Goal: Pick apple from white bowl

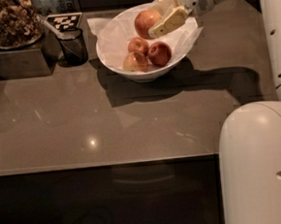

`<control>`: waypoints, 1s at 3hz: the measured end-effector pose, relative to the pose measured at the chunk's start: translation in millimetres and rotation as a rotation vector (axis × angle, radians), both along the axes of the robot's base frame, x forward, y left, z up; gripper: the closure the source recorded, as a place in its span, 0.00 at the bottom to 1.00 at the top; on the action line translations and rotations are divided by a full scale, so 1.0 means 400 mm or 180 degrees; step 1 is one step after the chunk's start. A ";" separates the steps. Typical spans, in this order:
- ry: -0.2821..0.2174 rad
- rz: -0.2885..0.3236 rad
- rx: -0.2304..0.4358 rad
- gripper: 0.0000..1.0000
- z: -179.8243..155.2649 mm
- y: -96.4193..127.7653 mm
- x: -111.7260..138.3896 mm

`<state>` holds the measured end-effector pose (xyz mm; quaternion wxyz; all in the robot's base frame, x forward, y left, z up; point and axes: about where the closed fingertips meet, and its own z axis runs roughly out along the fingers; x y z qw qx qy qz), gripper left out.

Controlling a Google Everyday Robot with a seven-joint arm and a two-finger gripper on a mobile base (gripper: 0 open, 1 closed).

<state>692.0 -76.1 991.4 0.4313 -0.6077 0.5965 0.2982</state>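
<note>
The white bowl [142, 72], lined with crumpled white paper, stands at the back middle of the brown table. My gripper [159, 16] is shut on the large orange-red apple [145, 22] and holds it above the bowl's far side. One pale finger [170, 21] lies across the apple's right side. Three smaller apples stay in the bowl: a yellowish-pink one [137, 45], a deep-red one [159, 53] and an orange one [135, 62].
A small dark cup [73, 45] stands left of the bowl. A clear container of brown snacks [8, 22] on a metal stand sits at the back left. A checkered marker tag [64, 21] lies behind the cup. My white arm and base [261, 163] fill the right side.
</note>
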 end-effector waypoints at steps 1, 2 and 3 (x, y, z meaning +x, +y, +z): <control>0.0234 0.0049 0.0188 1.00 0.026 -0.028 -0.065; 0.0476 -0.0040 0.0381 1.00 0.029 -0.071 -0.128; 0.0652 -0.0199 0.0477 1.00 0.022 -0.108 -0.205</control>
